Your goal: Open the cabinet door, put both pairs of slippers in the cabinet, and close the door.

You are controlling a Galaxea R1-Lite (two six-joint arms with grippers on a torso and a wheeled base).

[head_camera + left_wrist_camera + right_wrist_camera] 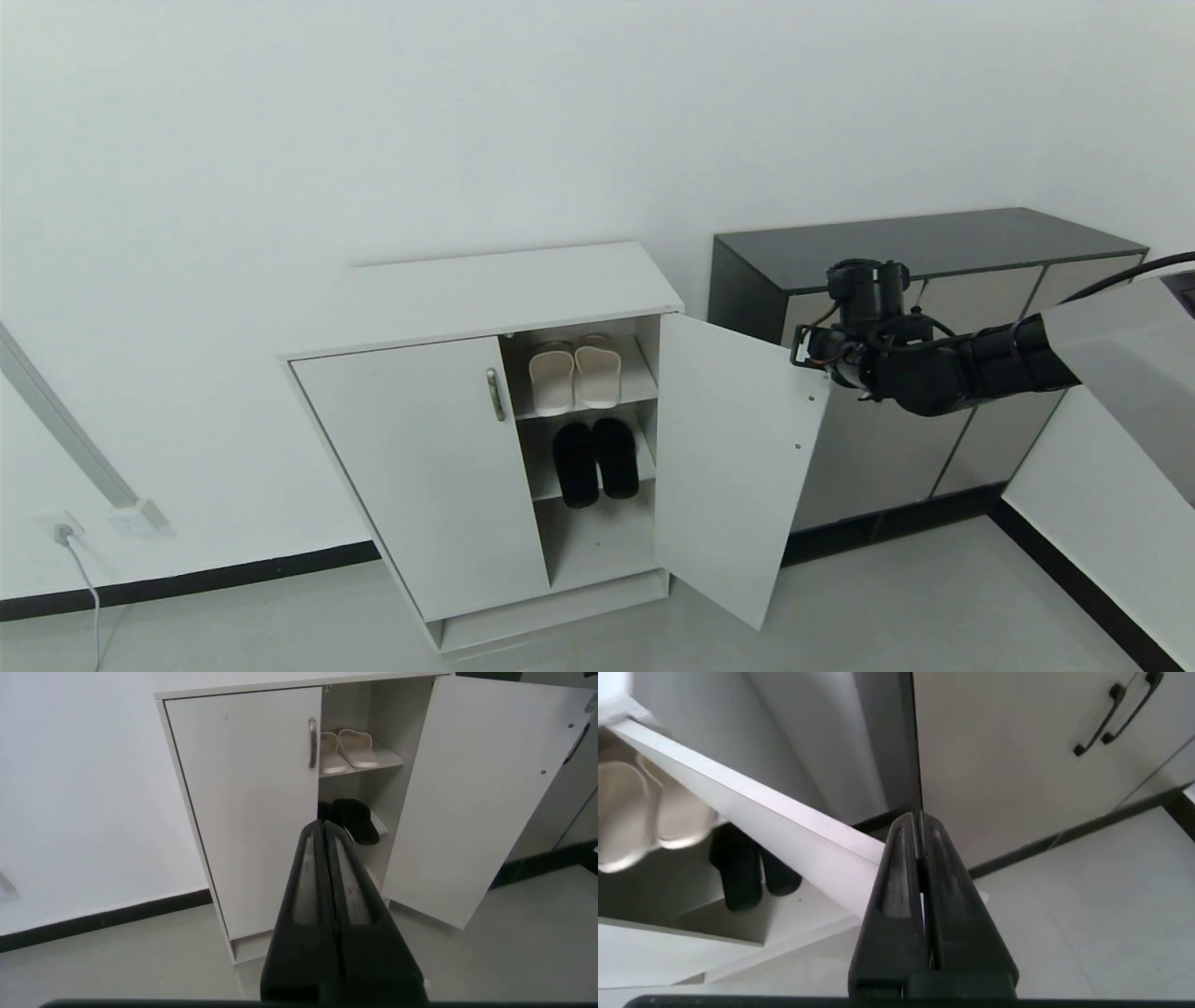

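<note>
The white cabinet [485, 299] has its left door [420, 467] closed and its right door [728, 448] swung open. A beige pair of slippers [574, 373] lies on the upper shelf, and a black pair [596, 459] on the shelf below. My right gripper [803, 357] is shut, at the top outer corner of the open door. In the right wrist view its closed fingers [919, 821] sit just over the door's top edge [766, 803]. My left gripper [323, 829] is shut and holds nothing, well back from the cabinet.
A dark sideboard [934, 243] with grey doors stands right behind the open door. A white slanted surface [1111, 448] borders the far right. A wall socket with a cable [65, 534] is at the left. Bare floor lies before the cabinet.
</note>
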